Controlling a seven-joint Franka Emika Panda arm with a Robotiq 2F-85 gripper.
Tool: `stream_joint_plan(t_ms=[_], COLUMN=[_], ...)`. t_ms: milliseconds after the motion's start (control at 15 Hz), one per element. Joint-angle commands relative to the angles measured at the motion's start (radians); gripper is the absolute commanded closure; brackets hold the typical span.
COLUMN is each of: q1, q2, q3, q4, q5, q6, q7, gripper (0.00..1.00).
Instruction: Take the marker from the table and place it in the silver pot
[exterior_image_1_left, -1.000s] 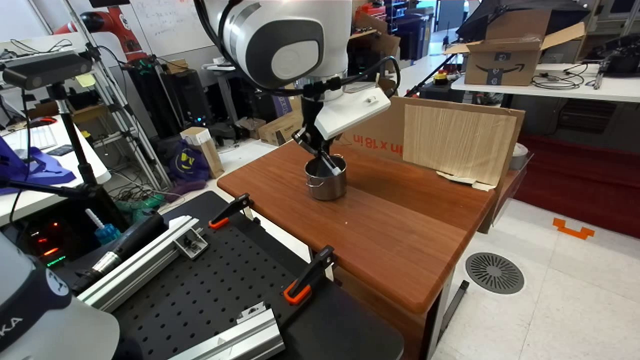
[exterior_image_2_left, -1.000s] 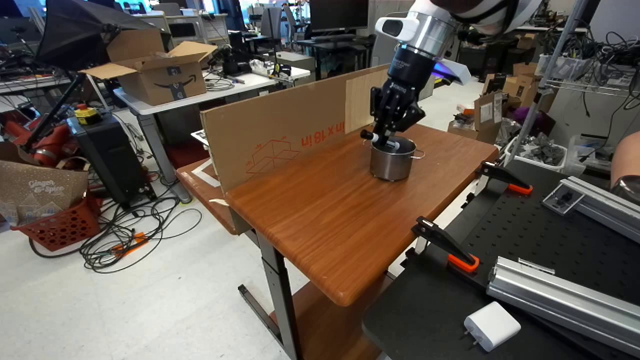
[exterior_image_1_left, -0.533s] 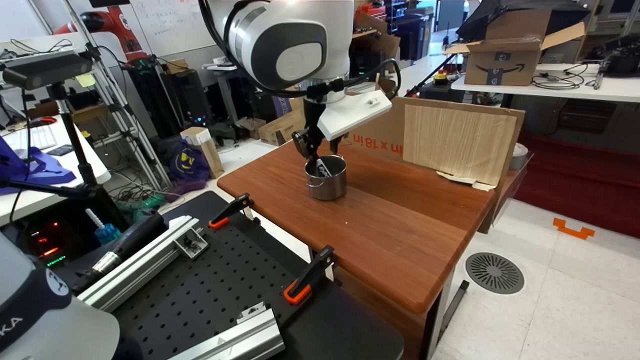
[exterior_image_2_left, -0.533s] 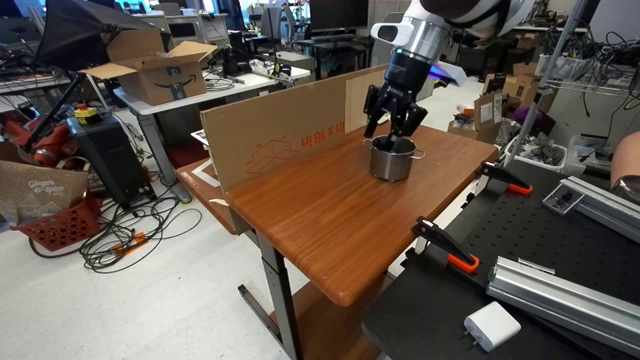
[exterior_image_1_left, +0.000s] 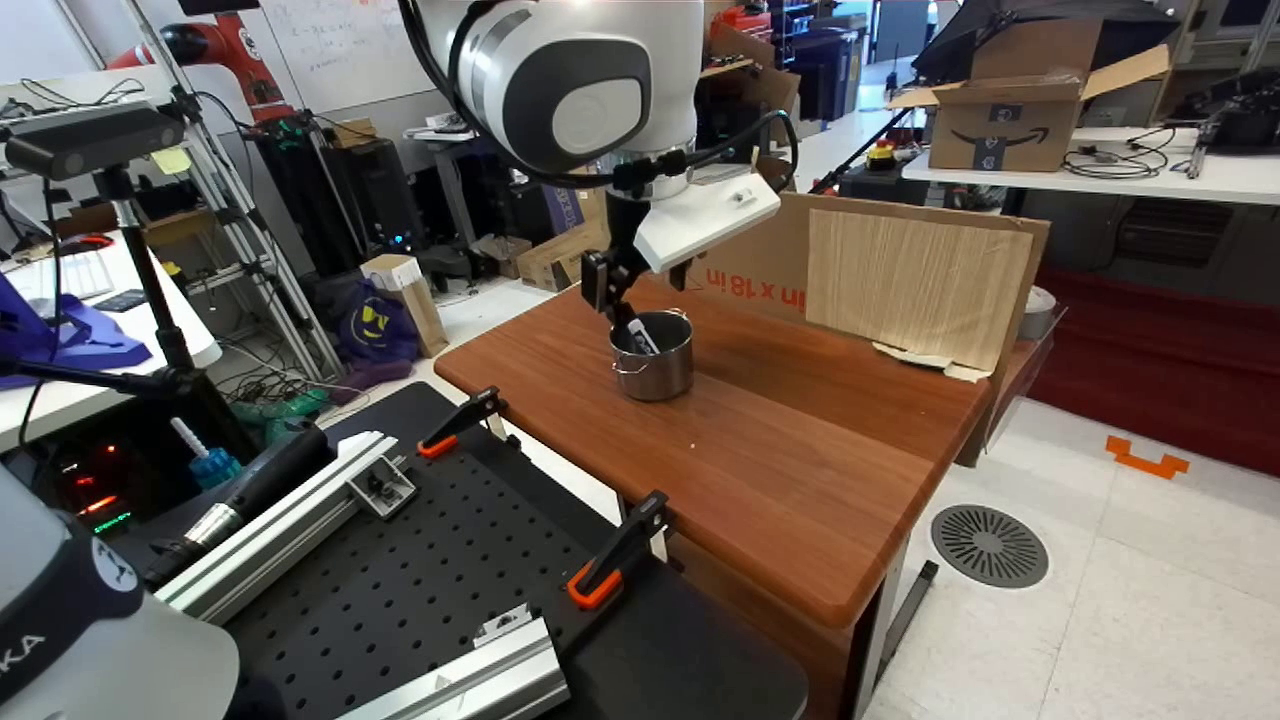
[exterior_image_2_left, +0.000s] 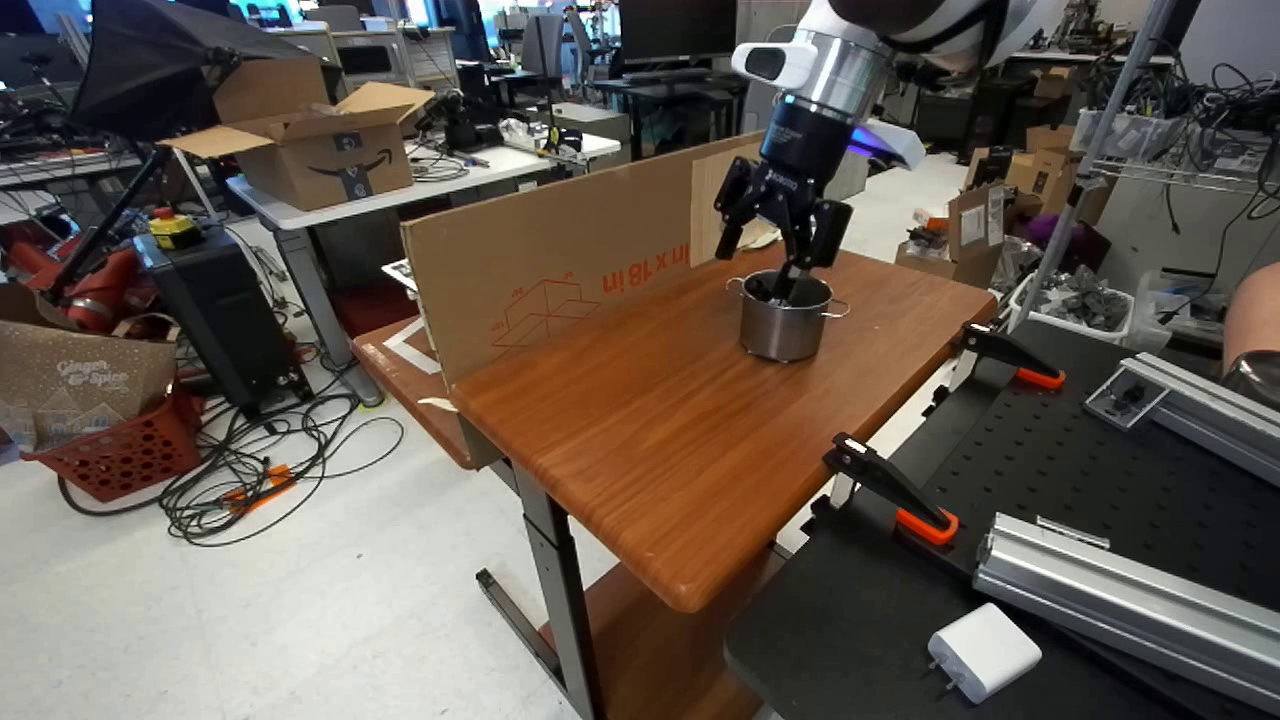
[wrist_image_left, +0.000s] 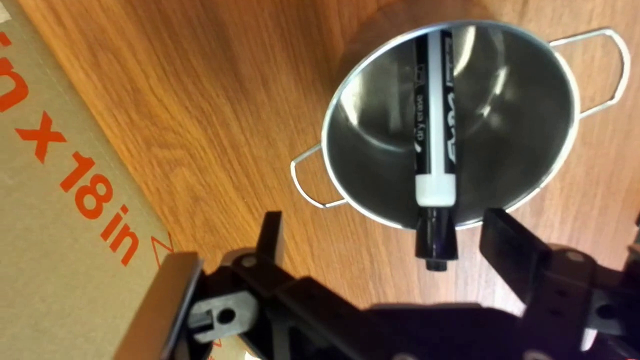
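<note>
The silver pot (wrist_image_left: 326, 125) stands upright on the reddish-brown table (exterior_image_1_left: 780, 470), seen in every view. Inside it leans the black-and-white marker (wrist_image_left: 436, 187), its black cap end sticking out past the rim toward the gripper. In an exterior view the marker's white part (exterior_image_1_left: 643, 337) shows within the pot's mouth; in the other exterior view only its dark upper part (exterior_image_2_left: 790, 280) can be made out. My gripper (wrist_image_left: 382, 218) is open just above the pot, fingers spread to either side of the cap with gaps on both sides, touching neither. The marker's lower tip is hidden by the pot wall.
A cardboard sheet (exterior_image_2_left: 560, 265) stands along one table edge, close to the gripper. Clamps (exterior_image_1_left: 625, 550) with orange pads grip a black perforated board (exterior_image_1_left: 420, 570) beside the table. The pot's wire handles (wrist_image_left: 620, 70) stick out on both sides.
A second ago the gripper was shut on the marker, tilted over the pot. The fingers have since spread apart, the marker has dropped to lean inside the pot, and the gripper has risen slightly.
</note>
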Motion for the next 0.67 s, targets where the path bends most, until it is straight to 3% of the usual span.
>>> stream_joint_plan(t_ms=[0,133,200,333,400,600], q1=[0.007,0.016,0.047,0.063,0.007,0.007], q2=[-0.085,-0.132,-0.072,-0.108,-0.106,-0.108], q3=[0.014,0.015,-0.020,-0.030,0.018,0.018], q4=[-0.027,-0.039,-0.008,-0.020,-0.030,-0.033], q5=[0.080,0.116,0.106,0.127,0.081,0.084], q6=[-0.020,-0.028,-0.005,-0.012,-0.010,-0.010], q7=[-0.027,-0.014,-0.031,-0.034,-0.001,-0.001], gripper=[0.00,0.00,0.00,0.00,0.00,0.00])
